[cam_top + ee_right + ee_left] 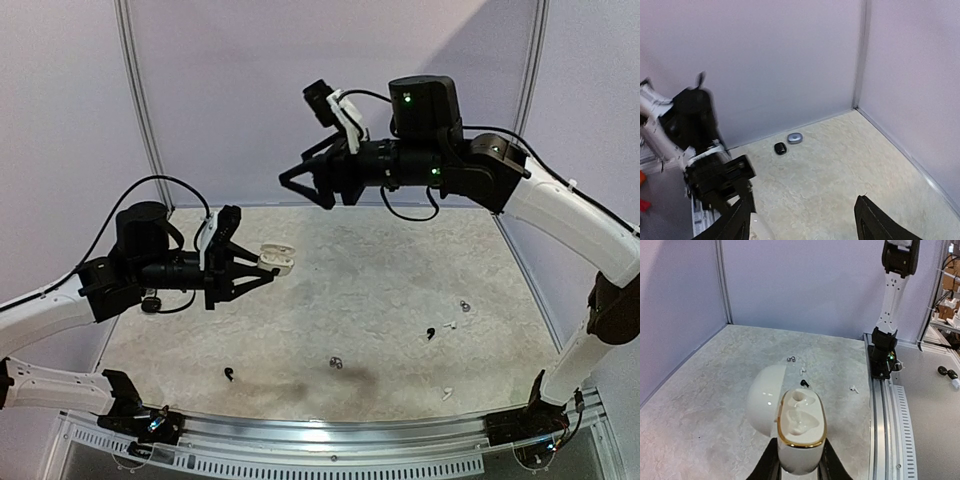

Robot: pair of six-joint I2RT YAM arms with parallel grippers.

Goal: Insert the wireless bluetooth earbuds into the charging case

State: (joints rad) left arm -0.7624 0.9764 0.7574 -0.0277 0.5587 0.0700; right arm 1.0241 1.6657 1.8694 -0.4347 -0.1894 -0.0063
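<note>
White charging case (799, 445), lid open, is clamped in the left gripper (799, 465), presumably to offer its empty wells (800, 417); the right gripper (805, 220) hangs high, fingers (875, 222) apart, empty.

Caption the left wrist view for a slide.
Left gripper holds the open white charging case, its wells empty, with loose earbuds lying on the table beyond.

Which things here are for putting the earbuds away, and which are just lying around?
For the job: open white case in the left claw; on the table, black earbuds, white earbuds, silvery earbuds.
Just lying about: shut black case and grey case by the wall, maybe for later; small bits beyond the rail.
</note>
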